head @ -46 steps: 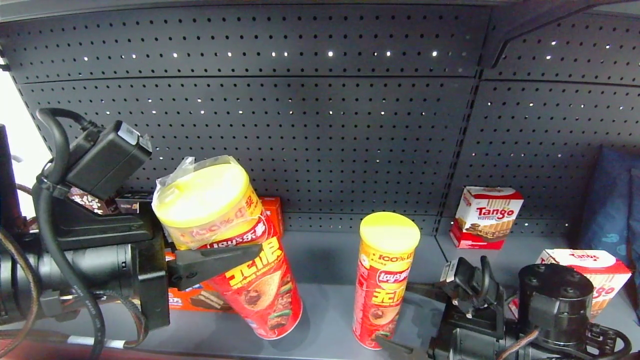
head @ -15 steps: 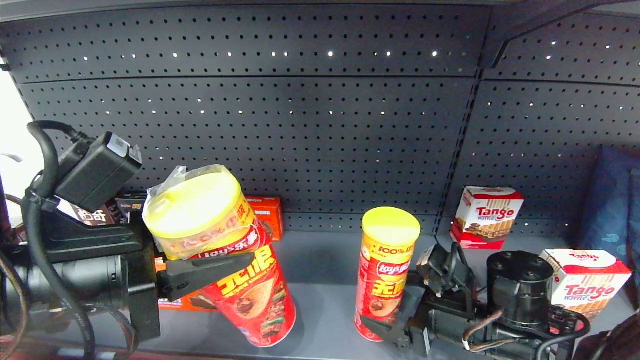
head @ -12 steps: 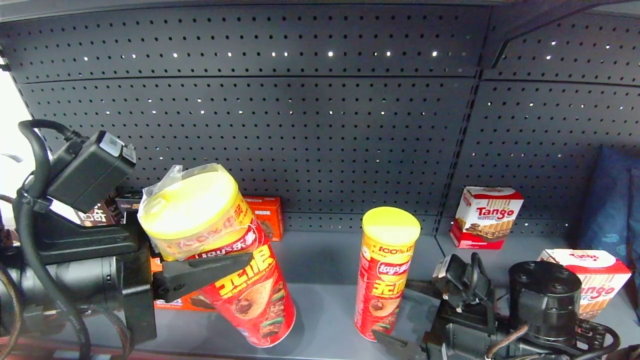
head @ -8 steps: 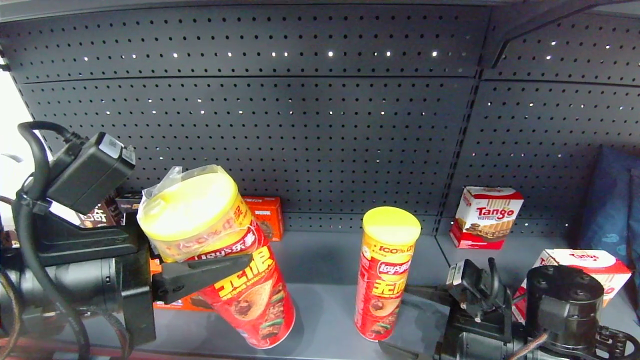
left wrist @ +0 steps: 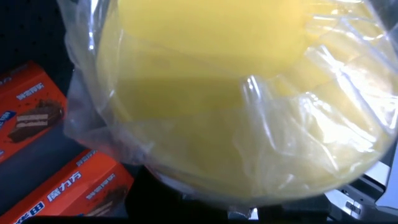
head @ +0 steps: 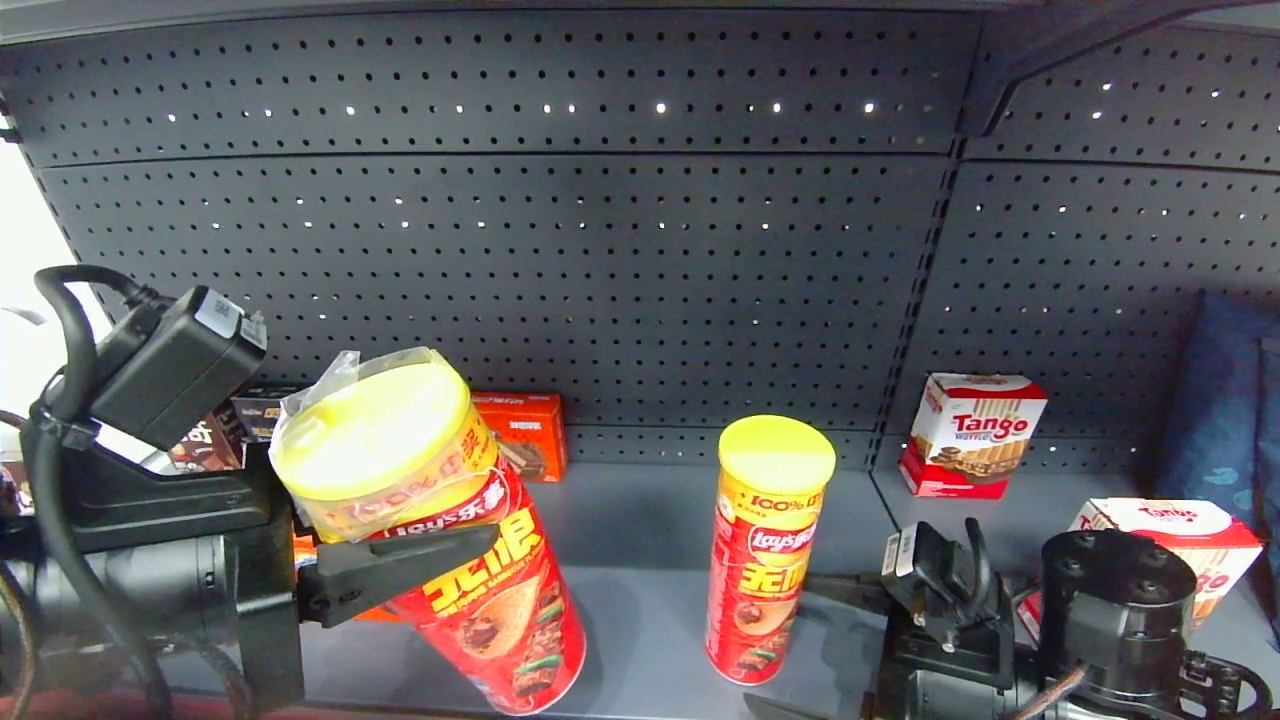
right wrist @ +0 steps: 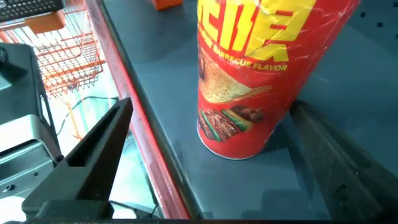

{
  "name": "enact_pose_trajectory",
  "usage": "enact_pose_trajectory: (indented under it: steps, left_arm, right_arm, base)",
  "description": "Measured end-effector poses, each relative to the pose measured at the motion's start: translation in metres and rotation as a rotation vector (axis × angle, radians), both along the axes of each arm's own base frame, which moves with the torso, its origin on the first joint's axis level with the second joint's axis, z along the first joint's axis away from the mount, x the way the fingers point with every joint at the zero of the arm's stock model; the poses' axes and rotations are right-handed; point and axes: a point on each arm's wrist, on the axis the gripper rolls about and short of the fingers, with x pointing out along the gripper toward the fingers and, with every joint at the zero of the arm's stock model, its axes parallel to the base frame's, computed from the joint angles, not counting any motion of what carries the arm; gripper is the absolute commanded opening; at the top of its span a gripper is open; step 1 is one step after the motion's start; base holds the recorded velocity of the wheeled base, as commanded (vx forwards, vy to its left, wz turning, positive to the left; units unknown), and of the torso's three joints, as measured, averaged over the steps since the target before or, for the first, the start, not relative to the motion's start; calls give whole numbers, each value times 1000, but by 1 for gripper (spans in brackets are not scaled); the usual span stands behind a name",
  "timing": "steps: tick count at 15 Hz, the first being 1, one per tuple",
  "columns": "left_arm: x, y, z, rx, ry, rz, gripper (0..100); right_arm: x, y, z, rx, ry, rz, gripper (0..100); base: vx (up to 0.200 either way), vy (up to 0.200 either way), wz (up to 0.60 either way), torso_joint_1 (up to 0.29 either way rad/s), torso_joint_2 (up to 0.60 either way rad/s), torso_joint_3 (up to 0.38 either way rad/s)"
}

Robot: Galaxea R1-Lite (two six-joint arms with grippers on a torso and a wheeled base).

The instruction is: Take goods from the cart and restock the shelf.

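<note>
Head view. Reader: Which elements are largest?

Legend: Dark shelf [head: 640, 530] with a pegboard back [head: 640, 250]. At its left, the left gripper [head: 440, 540] is clamped round the held can [head: 480, 600], a red crisp tube with a yellow lid under loose clear film. The can is tilted, its lid leaning left. Its base sits low at the shelf's near edge; contact with the board cannot be told.

Reader: And the second can?

Legend: Standing can [head: 765, 560], with the same red body and yellow lid, is upright at mid-shelf, to the right of the held can and apart from it. In the right wrist view the right gripper [right wrist: 211, 106] is spread wide, one finger on each side of this can's base.

Reader: Remaining goods?

Legend: At right, a far wafer box [head: 975, 430] and a near wafer box [head: 1170, 530], both white and red. An orange box [head: 525, 430] stands far, behind the held can.
</note>
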Motion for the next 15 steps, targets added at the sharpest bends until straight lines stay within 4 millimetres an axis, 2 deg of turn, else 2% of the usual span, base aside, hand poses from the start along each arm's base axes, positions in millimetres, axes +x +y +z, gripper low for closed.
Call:
enact_pose_trajectory:
  steps: [15]
  left_arm:
    - [-3, 2, 0, 0, -7, 14, 0]
  right_arm:
    - [-8, 2, -1, 6, -5, 29, 100]
  base:
    - [0, 0, 0, 0, 0, 0]
